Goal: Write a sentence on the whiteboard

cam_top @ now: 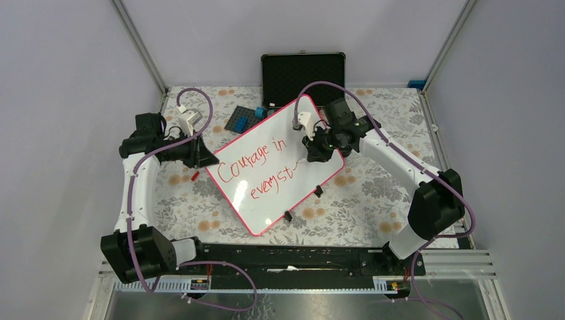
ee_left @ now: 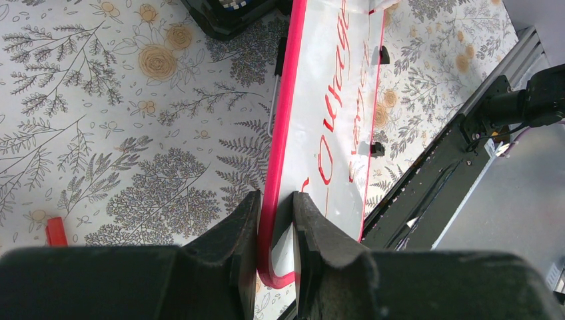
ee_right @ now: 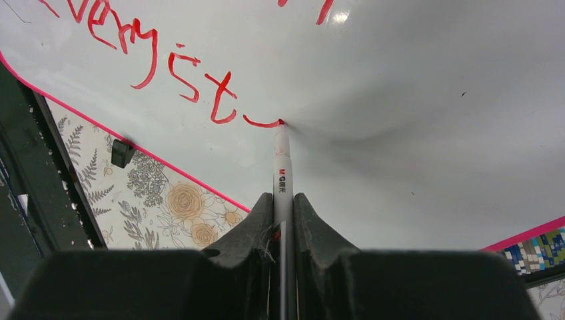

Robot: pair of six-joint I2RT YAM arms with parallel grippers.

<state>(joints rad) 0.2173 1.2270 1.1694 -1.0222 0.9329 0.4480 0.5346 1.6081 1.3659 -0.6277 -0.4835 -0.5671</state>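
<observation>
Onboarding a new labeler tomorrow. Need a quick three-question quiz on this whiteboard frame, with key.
1. True or false: the left pincer is clamped on the pink-framed edge of the whiteboard.
2. What does the right pincer hold? A) an eraser B) a marker C) nothing
3. Fill in: the marker tip touches the whiteboard at the end of the ___ line of the sentence.

Key: 1 true; 2 B; 3 second.
</observation>
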